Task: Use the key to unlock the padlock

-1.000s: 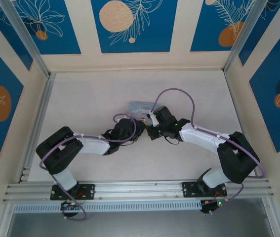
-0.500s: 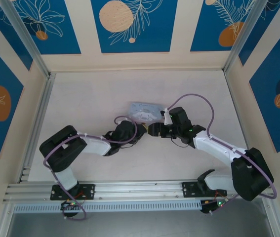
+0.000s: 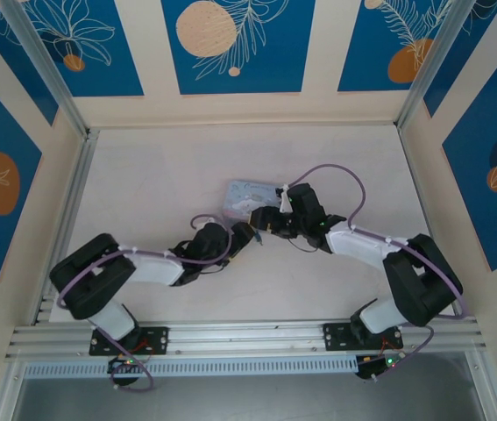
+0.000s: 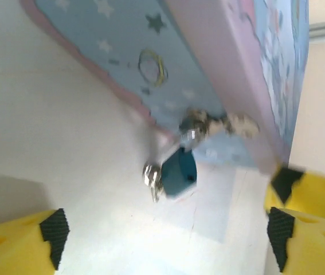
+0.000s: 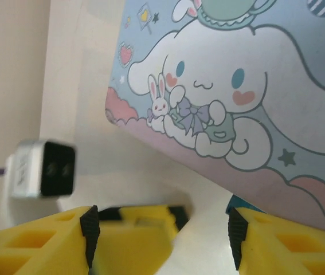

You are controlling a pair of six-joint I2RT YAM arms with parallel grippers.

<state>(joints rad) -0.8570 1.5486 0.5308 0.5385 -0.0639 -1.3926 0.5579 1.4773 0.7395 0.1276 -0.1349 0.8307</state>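
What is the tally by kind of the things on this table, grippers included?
Tin box: 1
Padlock: 1
Blurred shiny metal bit beside the padlock, too blurred to identify: 1
Grippers: 2 (left gripper, right gripper)
Total: 5

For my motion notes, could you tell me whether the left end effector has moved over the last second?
Yes: the left end effector backed leftward, toward the silver aluminium rail at the near table edge.
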